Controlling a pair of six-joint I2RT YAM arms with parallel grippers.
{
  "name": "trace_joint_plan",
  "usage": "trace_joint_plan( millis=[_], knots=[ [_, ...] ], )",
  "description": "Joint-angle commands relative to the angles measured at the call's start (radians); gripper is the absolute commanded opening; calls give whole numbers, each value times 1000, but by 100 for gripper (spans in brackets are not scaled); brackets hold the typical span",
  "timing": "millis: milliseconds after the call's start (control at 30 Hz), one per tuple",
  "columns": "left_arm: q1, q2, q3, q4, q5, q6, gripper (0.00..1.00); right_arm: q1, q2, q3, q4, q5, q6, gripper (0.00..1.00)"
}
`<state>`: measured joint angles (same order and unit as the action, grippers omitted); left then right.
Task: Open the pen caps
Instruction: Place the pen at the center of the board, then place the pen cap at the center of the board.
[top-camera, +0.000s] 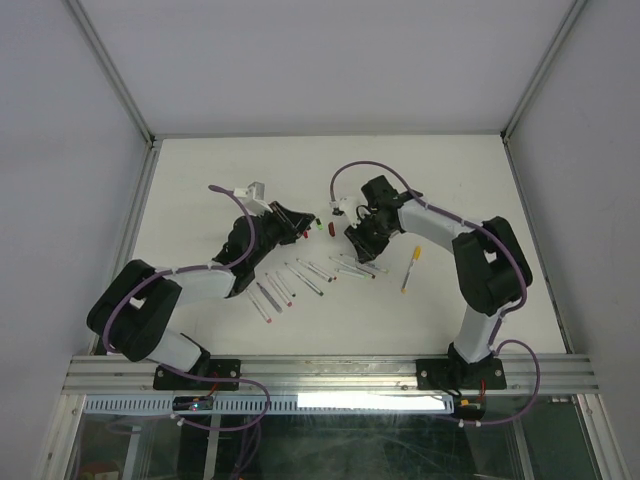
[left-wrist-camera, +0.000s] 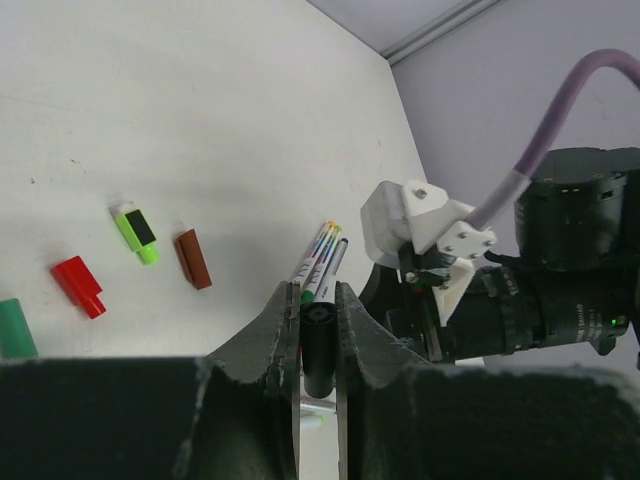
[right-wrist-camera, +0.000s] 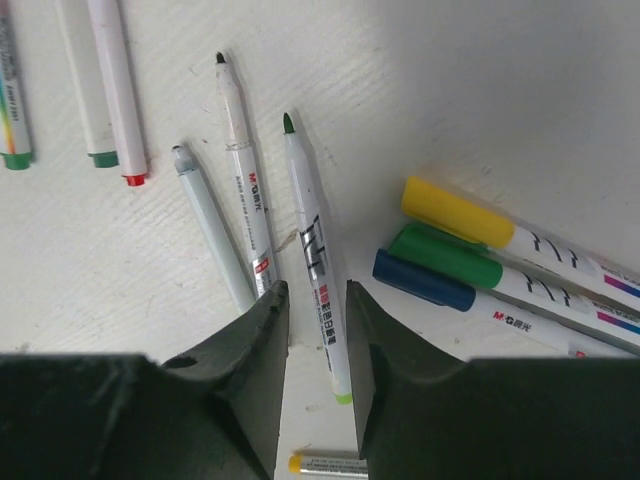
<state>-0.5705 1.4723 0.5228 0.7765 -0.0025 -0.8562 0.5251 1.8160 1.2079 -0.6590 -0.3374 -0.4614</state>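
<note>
1. Black cap (left-wrist-camera: 318, 355) sits pinched in the left gripper (left-wrist-camera: 316, 300), which is clenched on it. No pen in it, far as I can tell.
2. The right gripper (right-wrist-camera: 315, 292) is spread, straddling a bare green-tipped pen (right-wrist-camera: 308, 220) that lies flat on the table (right-wrist-camera: 480, 90). It's not squeezing it.
3. Past the left claw there are loose caps lying apart on the table: red cap (left-wrist-camera: 78, 285), brown cap (left-wrist-camera: 193, 258), lime cap (left-wrist-camera: 135, 232).
4. Beside the right claw, a black-tipped pen (right-wrist-camera: 240, 170) is also uncapped.
5. I'd say there's more to do. The yellow-capped pen (right-wrist-camera: 455, 215), green-capped pen (right-wrist-camera: 445, 255) and blue-capped pen (right-wrist-camera: 425, 280) lie side by side, closed.
6. Containers: none in any view, everything's on the table.
</note>
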Motion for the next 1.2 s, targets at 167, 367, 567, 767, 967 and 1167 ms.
trace_joint_plan(
  millis=[167,367,567,767,967,1167],
  knots=[
    [-70,60,141,-125,-100,-9,0,-76,-180,36,16,-139,18,32],
    [-122,159,320,-365,-190,-27,0,-121,-237,9,61,-171,39,32],
    [-164,293,526,-600,-234,-20,0,-167,-261,-2,87,-180,60,32],
    [-189,452,747,-826,-256,5,1,-189,-270,-5,94,-197,71,32],
    [-195,564,905,-935,-249,8,7,-196,-270,-5,93,-203,73,32],
    [-194,617,980,-1009,-256,-2,12,-200,-270,-5,93,-211,73,33]
  ],
)
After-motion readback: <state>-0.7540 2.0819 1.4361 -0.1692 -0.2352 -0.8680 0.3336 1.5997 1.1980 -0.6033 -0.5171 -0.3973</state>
